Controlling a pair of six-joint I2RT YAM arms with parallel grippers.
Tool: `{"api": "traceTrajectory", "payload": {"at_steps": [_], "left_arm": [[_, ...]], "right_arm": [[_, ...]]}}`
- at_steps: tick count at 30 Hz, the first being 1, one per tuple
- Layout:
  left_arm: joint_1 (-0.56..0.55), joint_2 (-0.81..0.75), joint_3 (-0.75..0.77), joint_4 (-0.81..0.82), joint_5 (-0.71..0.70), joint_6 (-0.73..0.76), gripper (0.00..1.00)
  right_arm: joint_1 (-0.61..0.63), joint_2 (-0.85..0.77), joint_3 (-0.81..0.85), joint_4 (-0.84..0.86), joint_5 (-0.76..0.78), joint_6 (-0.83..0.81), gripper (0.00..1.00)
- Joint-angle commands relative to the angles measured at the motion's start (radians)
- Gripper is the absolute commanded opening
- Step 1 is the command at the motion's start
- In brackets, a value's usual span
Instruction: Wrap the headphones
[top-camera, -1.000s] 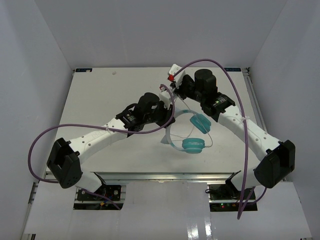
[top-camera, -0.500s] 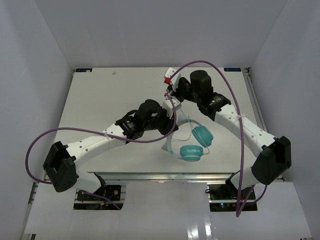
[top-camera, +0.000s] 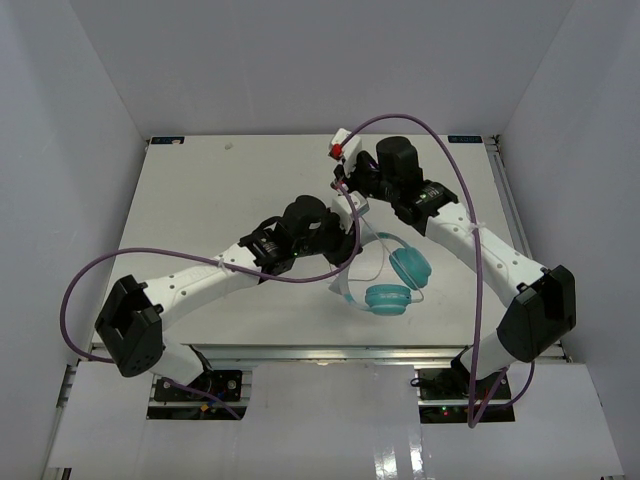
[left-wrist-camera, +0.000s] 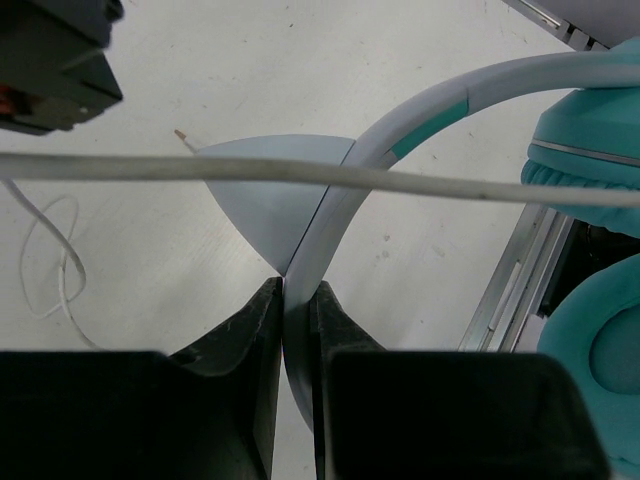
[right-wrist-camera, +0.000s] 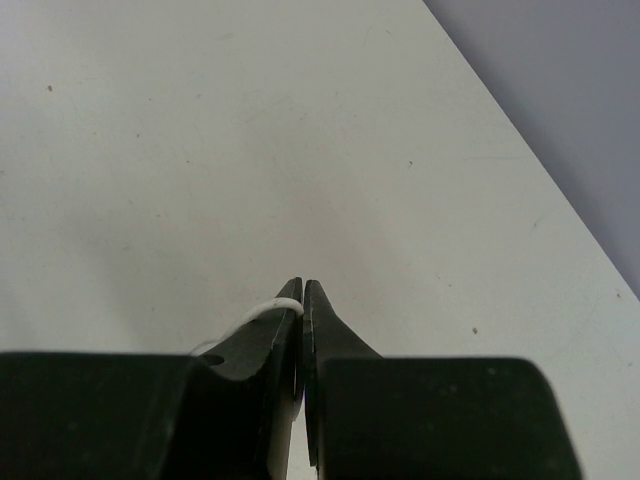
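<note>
The headphones hang over the middle of the table, with two teal ear cups (top-camera: 408, 266) (top-camera: 385, 297) and a pale headband (top-camera: 352, 262). My left gripper (top-camera: 345, 237) is shut on the headband (left-wrist-camera: 430, 110); the band runs down between its jaws (left-wrist-camera: 298, 300). The ear cups show at the right of the left wrist view (left-wrist-camera: 590, 150). My right gripper (top-camera: 345, 186) is farther back and is shut on the thin pale cord (right-wrist-camera: 270, 308). The cord (left-wrist-camera: 200, 168) stretches taut across the left wrist view, and a slack loop (left-wrist-camera: 55, 240) lies on the table.
Thick purple robot cables (top-camera: 440, 135) (top-camera: 90, 275) arch over both arms. A metal rail (left-wrist-camera: 510, 290) runs along the table edge beside the ear cups. White walls enclose the table (top-camera: 200, 200) on three sides.
</note>
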Motion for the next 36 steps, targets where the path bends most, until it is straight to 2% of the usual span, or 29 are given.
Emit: {"api": "traceTrajectory", "payload": {"at_steps": [1,12,22,31,36], "left_arm": [[-0.010,0.008,0.059,0.059,-0.024,-0.019,0.00],[-0.010,-0.038,-0.001,0.053,-0.162,-0.079,0.00],[-0.011,-0.072,-0.058,0.025,-0.273,-0.097,0.00],[-0.010,-0.095,-0.058,0.074,-0.337,-0.108,0.00],[-0.010,-0.140,-0.096,0.142,-0.316,-0.099,0.00]], "right_arm": [[0.012,0.006,0.071,0.024,-0.045,0.092,0.08],[0.014,-0.011,0.077,0.033,0.059,0.149,0.08],[0.014,-0.021,0.141,0.011,0.058,0.161,0.08],[0.018,0.015,0.134,0.008,0.041,0.196,0.08],[0.018,0.042,0.156,0.002,0.045,0.193,0.08]]}}
